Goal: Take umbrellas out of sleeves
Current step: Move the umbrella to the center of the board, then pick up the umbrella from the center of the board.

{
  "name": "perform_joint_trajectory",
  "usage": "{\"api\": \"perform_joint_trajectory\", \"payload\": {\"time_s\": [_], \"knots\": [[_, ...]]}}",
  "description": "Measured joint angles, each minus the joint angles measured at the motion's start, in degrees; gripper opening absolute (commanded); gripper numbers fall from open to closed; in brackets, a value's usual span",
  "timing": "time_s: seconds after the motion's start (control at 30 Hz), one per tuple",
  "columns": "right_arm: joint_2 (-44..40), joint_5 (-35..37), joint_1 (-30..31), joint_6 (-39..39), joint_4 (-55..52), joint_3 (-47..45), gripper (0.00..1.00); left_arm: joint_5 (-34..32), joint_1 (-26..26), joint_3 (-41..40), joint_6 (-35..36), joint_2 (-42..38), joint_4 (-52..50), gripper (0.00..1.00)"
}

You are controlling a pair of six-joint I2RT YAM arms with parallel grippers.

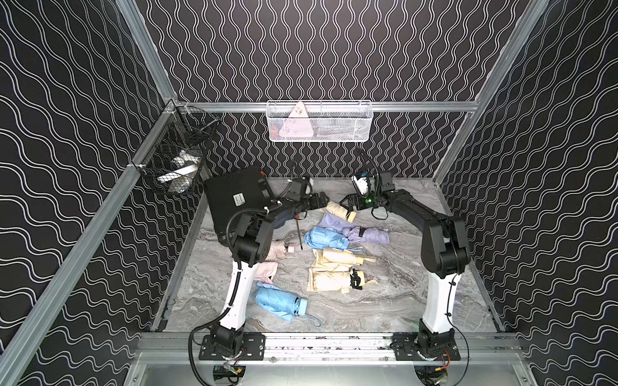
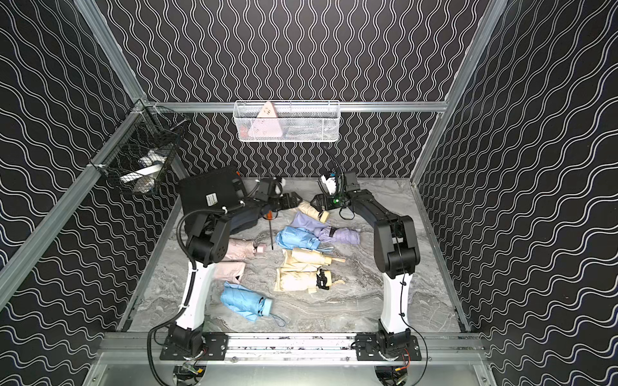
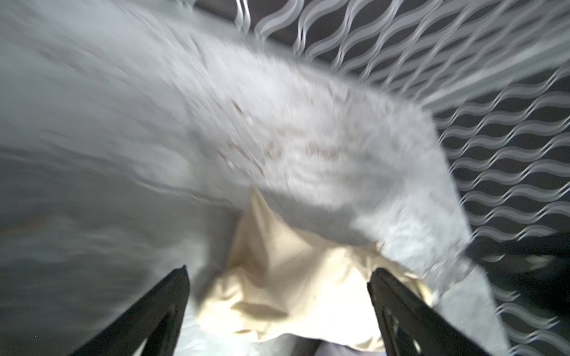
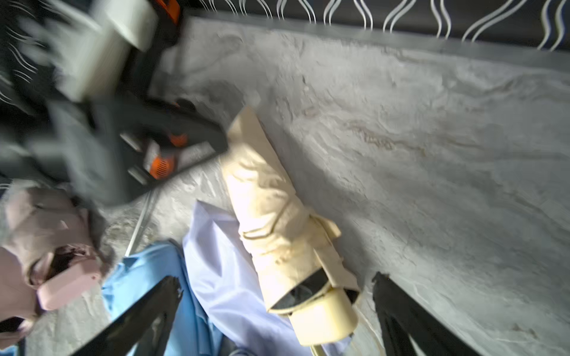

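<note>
Both hands are held over the far end of the worktop (image 1: 401, 300), tips facing one another, near but apart.

Left hand (image 1: 323, 200): the fingers (image 3: 177, 286) are seen apart in the wrist view, with cream fabric lying between them. Whether it is touched cannot be told, as the view is blurred.

Right hand (image 1: 345, 202): the fingers (image 4: 163, 296) are spread wide and nothing is clamped. The stubby handle of the cream umbrella (image 4: 271, 215) lies between them, clear of both.

This cream umbrella is laid directly under the two hands, tip at the left hand, handle at the right. Whether it is sleeved cannot be told. A lilac sleeve (image 4: 222, 262) lies limp and flat beneath it, just nearside of the right hand.

Containers:
- White wire basket (image 1: 319, 122), hung on the rail beyond and above both hands: a pink triangular item (image 1: 296, 125) is leaned inside. The rest is not made out.
- Black wire basket (image 1: 174, 167), on the side rail well outboard of the left hand: white items are held, kind unclear.
- Black hard case (image 1: 230, 200), just behind the left hand's wrist: contents hidden.

Nearside of the hands, toward the arm bases, a lilac umbrella (image 1: 371, 235), a light blue umbrella (image 1: 324, 239) and an orange-handled screwdriver (image 1: 298, 234) are laid.
</note>
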Motion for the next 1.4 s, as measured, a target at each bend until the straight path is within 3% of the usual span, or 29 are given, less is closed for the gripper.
{"api": "perform_joint_trajectory", "payload": {"time_s": [0.27,0.57,0.67,0.73,0.8,0.93,1.23,1.4], "knots": [[7.08,-0.28,0.63,-4.85,-4.33,6.32,0.99,4.42,1.70,-6.21,-6.60,-9.11,6.38,0.97],[17.33,8.07,4.87,-10.32,-8.79,17.18,0.94,6.80,2.80,-19.85,-8.35,-20.28,6.03,0.97],[19.32,10.23,5.33,-11.17,-8.66,20.00,0.78,7.15,3.17,-22.56,-8.39,-22.71,5.84,0.97],[19.78,11.45,5.44,-11.17,-8.44,20.61,0.57,7.21,3.21,-24.00,-8.35,-24.15,5.16,0.97],[19.78,10.69,5.16,-11.06,-8.44,20.59,0.28,7.58,3.28,-25.40,-8.22,-25.70,4.44,0.97],[18.60,9.90,4.68,-10.32,-6.91,18.69,0.07,7.89,3.45,-27.47,-7.48,-28.00,3.26,0.98],[6.29,6.91,2.25,-5.81,-2.01,4.79,0.05,9.88,3.56,-29.97,-7.04,-31.43,1.77,0.99],[-2.84,-3.52,2.84,-4.98,1.88,-0.55,0.06,12.44,3.91,-30.95,-9.66,-29.57,7.72,0.99]]}}
